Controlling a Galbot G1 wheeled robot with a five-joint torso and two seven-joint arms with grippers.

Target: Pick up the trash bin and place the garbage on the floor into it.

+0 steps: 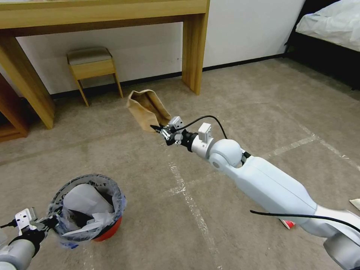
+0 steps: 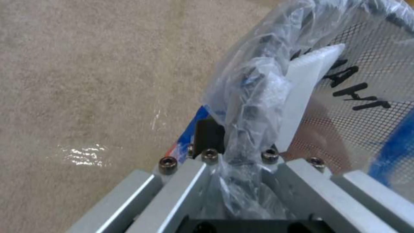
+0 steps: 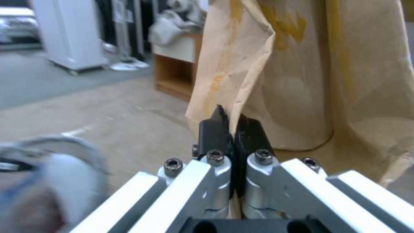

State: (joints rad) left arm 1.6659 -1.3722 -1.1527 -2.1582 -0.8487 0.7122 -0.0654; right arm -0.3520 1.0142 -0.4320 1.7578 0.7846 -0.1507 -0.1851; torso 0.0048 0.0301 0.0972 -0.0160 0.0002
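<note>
Low at your left, the left gripper (image 1: 48, 222) clamps the bin (image 1: 88, 212) by its bagged rim. Your right gripper (image 1: 159, 129), jaws pinched on the paper bag (image 1: 146, 107), holds it well ahead and right of the bin, above the floor (image 1: 150, 187).

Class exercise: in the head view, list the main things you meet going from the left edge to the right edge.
Left end effector → trash bin → brown paper bag → right end effector → red wrapper on the floor.
</note>
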